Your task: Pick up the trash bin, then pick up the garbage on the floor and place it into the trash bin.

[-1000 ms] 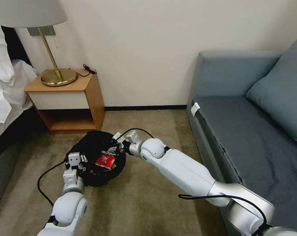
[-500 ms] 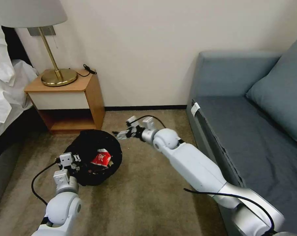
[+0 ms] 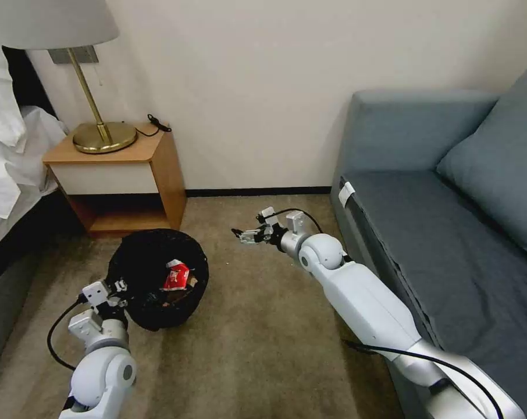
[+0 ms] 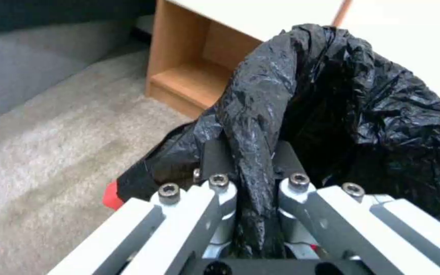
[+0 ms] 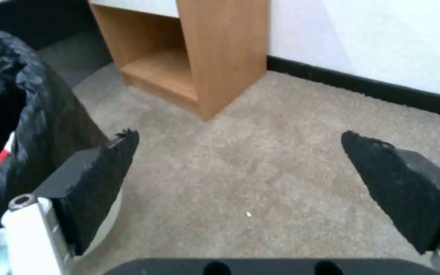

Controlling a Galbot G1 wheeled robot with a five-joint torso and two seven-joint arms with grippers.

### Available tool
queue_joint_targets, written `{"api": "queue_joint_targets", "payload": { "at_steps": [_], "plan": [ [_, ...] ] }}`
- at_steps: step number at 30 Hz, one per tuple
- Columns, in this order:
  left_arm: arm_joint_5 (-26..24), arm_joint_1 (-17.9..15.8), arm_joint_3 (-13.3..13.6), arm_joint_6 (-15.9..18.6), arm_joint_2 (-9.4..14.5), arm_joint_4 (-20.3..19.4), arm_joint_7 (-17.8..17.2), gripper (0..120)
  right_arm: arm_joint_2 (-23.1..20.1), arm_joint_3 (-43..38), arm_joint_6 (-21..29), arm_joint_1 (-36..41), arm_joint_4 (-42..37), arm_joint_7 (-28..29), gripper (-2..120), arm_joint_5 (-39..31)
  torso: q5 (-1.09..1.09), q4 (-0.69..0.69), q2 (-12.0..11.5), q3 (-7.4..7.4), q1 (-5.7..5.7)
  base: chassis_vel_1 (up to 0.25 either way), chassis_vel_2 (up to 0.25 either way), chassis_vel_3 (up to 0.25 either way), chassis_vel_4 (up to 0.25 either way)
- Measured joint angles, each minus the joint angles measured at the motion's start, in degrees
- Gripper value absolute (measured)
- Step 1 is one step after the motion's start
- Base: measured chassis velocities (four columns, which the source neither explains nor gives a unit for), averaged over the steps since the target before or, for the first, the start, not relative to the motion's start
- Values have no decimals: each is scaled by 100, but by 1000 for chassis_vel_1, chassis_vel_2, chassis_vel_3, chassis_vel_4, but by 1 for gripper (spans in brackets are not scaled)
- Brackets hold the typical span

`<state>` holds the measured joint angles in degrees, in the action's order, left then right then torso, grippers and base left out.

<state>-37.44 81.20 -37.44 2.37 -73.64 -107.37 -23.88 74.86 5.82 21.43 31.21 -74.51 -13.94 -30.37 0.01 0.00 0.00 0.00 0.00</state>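
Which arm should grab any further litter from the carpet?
Right. Its tool is open and empty over the floor; the left tool is shut on the trash bin rim.

Count: one bin (image 3: 159,279); one red wrapper (image 3: 176,276) inside it. Two grippers: left (image 3: 119,289), right (image 3: 238,234). One nightstand (image 3: 121,180), one lamp (image 3: 71,70), one sofa (image 3: 449,233).

trash bin (image 3: 136,270): was lined with crinkly, glossy black plastic film
floor (image 3: 257,326): was matt beige short-pile carpet
red wrapper (image 3: 176,276): looked like shiny foil
nightstand (image 3: 159,169): was smooth, matt wood
left gripper (image 4: 253,168): had bare metal links and screws
right gripper (image 5: 240,168): had rough matt black pads
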Motion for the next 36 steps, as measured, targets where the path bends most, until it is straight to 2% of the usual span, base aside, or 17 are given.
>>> {"api": "queue_joint_targets", "payload": {
  "at_steps": [1, 2, 8, 12, 18, 20, 22, 24, 26, 28, 31, 32, 34, 36],
  "plan": [
    [-257, 9, -14, -40, 4, 49, -54, 4, 7, -38, -22, 48, -7, -28, 100, 35, 0, 1, 0, 0, 0, 0, 0, 0, 0],
    [-257, 9, -14, -40, 4, 49, -54, 4, 7, -38, -22, 48, -7, -28, 100, 35, 0, 1, 0, 0, 0, 0, 0, 0, 0],
    [-1049, -44, -18, -165, 34, 313, -245, 4, 13, -132, -98, 182, -39, -113, 100, 149, -1, 1, 0, 0, 0, 0, 0, 0, 0],
    [-1190, -94, -26, -213, 51, 417, -268, 4, 12, -153, -123, 220, -43, -125, 100, 172, -1, 0, 0, 0, 0, 0, 0, 0, 0],
    [-1217, -123, -34, -218, 72, 516, -342, 29, -17, -227, -187, 335, -70, -170, 100, 228, 0, 1, 0, 0, 0, 0, 0, 0, 0],
    [-1212, -122, -31, -213, 72, 519, -342, 31, -20, -230, -190, 342, -72, -173, 100, 231, 0, 1, 0, 0, 0, 0, 0, 0, 0],
    [-1155, -114, -17, -189, 53, 530, -343, 43, -34, -251, -212, 381, -85, -190, 100, 246, -1, 0, 0, 0, 0, 0, 0, 0, 0],
    [-1148, -113, -17, -189, 50, 530, -343, 44, -35, -253, -213, 383, -85, -190, 100, 247, -1, 0, 0, 0, 0, 0, 0, 0, 0],
    [-1022, -98, -20, -181, 21, 514, -347, 57, -47, -274, -225, 415, -101, -198, 100, 255, -1, 1, 0, 0, 0, 0, 0, 0, 0],
    [-940, -85, -33, -180, 14, 491, -348, 61, -52, -287, -230, 429, -108, -199, 100, 259, -1, 0, 0, 0, 0, 0, 0, 0, 0],
    [-634, -13, -94, -175, 10, 407, -348, 76, -60, -336, -270, 458, -116, -201, 100, 264, -1, 0, 0, 0, 0, 0, 0, 0, 0],
    [-634, -13, -94, -175, 10, 407, -348, 76, -60, -336, -270, 458, -116, -201, 100, 264, -1, 0, 0, 0, 0, 0, 0, 0, 0],
    [-292, 42, -173, -172, 2, 354, -345, 88, -45, -411, -330, 478, -120, -181, 100, 242, 0, 0, 0, 0, 0, 0, 0, 0, 0],
    [-135, 61, -208, -184, -12, 345, -343, 91, -35, -451, -343, 495, -132, -167, 100, 229, -1, 0, 0, 0, 0, 0, 0, 0, 0]
  ]
}}
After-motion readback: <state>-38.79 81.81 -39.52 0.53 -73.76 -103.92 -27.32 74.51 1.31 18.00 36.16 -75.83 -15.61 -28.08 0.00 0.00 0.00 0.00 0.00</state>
